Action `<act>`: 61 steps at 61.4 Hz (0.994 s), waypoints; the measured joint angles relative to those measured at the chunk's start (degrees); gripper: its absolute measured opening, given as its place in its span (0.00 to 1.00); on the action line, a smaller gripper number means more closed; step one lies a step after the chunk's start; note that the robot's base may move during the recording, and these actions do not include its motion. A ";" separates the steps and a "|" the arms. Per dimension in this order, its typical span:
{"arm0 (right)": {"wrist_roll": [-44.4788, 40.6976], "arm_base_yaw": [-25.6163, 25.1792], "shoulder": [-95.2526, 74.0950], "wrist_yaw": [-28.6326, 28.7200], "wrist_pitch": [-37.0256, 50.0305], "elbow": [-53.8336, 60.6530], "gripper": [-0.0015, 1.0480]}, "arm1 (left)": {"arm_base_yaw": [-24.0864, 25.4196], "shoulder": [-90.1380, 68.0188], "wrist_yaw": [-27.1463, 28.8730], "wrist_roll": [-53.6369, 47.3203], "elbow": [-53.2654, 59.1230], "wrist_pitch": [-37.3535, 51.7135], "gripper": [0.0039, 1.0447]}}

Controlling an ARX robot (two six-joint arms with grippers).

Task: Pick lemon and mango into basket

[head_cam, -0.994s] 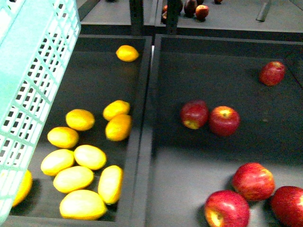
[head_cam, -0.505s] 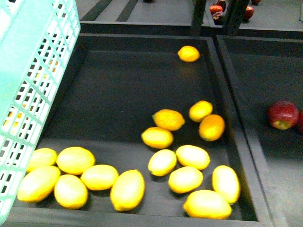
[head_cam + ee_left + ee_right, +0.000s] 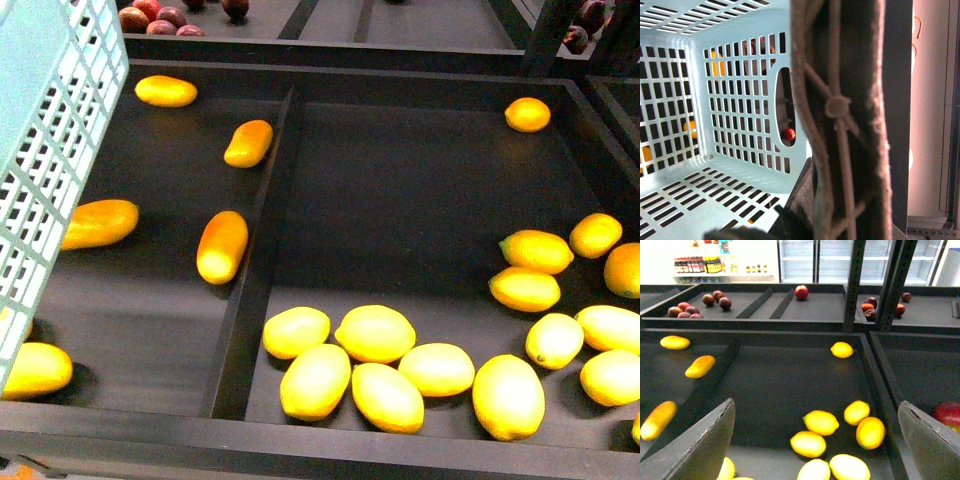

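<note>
At the front view's left edge the tilted turquoise basket (image 3: 50,150) hides part of the dark tray's (image 3: 400,180) left compartment, where five mangoes (image 3: 222,246) lie scattered. Lemons (image 3: 375,333) crowd the right compartment's near edge and right side, with one alone by its far right corner.

The left wrist view shows the basket's slotted inside and a brown handle (image 3: 840,120) close up. I cannot tell how the left fingers stand.

In the right wrist view, the right fingers (image 3: 700,445) are wide apart and empty, with lemons lying beyond them.
</note>
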State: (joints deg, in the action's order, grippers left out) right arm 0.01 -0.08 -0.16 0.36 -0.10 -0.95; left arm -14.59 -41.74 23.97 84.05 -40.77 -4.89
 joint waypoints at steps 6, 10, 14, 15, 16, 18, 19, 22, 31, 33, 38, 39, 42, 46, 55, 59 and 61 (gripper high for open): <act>0.00 0.00 0.00 -0.22 0.00 0.00 0.92 | 0.17 -1.92 -5.42 -3.15 -2.95 -7.69 0.04; 0.00 0.00 0.02 -0.20 0.00 0.00 0.92 | 0.17 -5.66 -9.29 -10.88 -7.32 -15.61 0.04; 0.00 0.00 0.00 -0.17 0.00 0.00 0.92 | -0.42 -9.49 -10.97 -16.87 -9.27 -16.28 0.04; 0.00 0.00 0.00 -0.17 0.00 0.00 0.92 | -0.63 -10.75 -11.17 -18.29 -9.70 -15.91 0.04; 0.00 0.00 0.00 -0.20 0.00 0.00 0.92 | -0.79 -12.13 -11.19 -19.45 -10.12 -15.28 0.04; 0.02 0.00 0.00 -0.24 0.00 0.00 0.92 | -1.18 -14.29 -11.23 -20.90 -10.75 -14.08 0.04; 0.00 0.00 0.00 -0.24 0.00 0.00 0.92 | -1.29 -15.06 -11.26 -21.53 -10.97 -13.60 0.04; 0.02 0.00 0.00 -0.37 0.00 0.00 0.92 | -1.92 -18.69 -11.63 -23.12 -12.13 -11.21 0.04; 0.00 0.00 0.00 -0.35 0.00 0.00 0.92 | -5.11 -28.06 -16.26 -26.64 -17.57 -6.08 0.04; 0.00 0.00 0.00 -0.33 0.00 0.00 0.92 | -5.92 -29.77 -17.64 -27.08 -18.73 -5.88 0.04; 0.00 0.00 0.00 -0.33 0.00 0.00 0.92 | -8.41 -34.12 -21.33 -27.47 -21.66 -5.84 0.04; 0.00 0.00 0.00 -0.35 0.00 0.00 0.92 | -8.74 -34.64 -21.79 -27.52 -22.01 -5.84 0.04; 0.02 0.00 0.00 -0.35 0.00 0.00 0.92 | -10.47 -36.96 -23.93 -27.74 -23.43 -6.08 0.04; 0.02 0.00 0.00 -0.35 0.00 0.00 0.92 | -12.57 -39.30 -25.88 -28.09 -24.65 -6.19 0.04; 0.00 0.00 0.00 -0.35 0.00 0.00 0.92 | -16.20 -42.18 -28.41 -29.92 -25.31 -6.29 0.04; 0.00 0.00 0.00 -0.35 0.00 0.00 0.92 | -17.09 -42.64 -28.76 -30.49 -25.31 -5.51 0.04; 0.00 0.00 0.00 -0.35 0.00 0.00 0.92 | -17.44 -42.71 -28.85 -30.82 -25.31 -5.07 0.04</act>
State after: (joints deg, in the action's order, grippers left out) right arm 0.01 -0.08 -0.16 0.01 -0.10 -0.95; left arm -32.03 -84.44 -4.89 53.23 -66.08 -9.96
